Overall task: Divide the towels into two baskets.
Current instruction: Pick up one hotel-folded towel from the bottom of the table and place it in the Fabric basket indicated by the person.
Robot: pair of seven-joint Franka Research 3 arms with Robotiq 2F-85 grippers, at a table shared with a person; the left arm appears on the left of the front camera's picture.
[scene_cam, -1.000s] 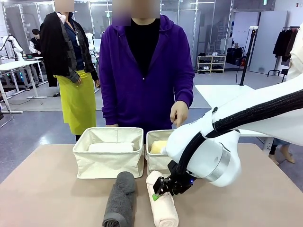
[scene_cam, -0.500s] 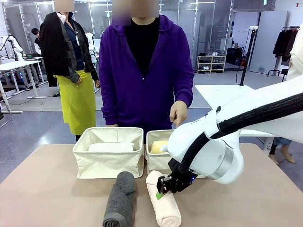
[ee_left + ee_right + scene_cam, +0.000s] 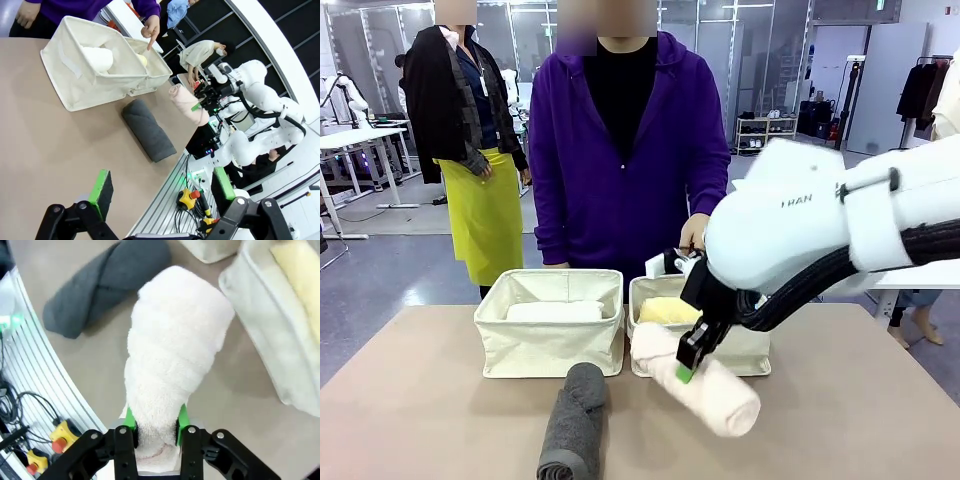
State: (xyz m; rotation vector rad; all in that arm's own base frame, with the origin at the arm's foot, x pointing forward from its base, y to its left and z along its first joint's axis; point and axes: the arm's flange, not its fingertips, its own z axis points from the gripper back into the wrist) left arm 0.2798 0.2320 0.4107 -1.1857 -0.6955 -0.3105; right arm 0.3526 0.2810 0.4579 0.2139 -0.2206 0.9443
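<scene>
- While the right gripper [image 3: 686, 358] is clamped tight around the middle of the pale pink towel [image 3: 720, 395], the roll hangs tilted, clear of the table [image 3: 420, 400], just on the near side of the right basket [image 3: 750, 350].
- yellow towel [image 3: 665, 310] lies inside right basket; white towel [image 3: 555, 311] inside left basket [image 3: 545, 345].
- dark grey towel [image 3: 577, 420] lies on table, near side, in front of left basket, left of pink roll.
- left gripper [image 3: 162, 187]: jaws spread wide, nothing between them, over near table edge.
- person's hand [image 3: 694, 233] at far side above right basket, finger pointing down.
</scene>
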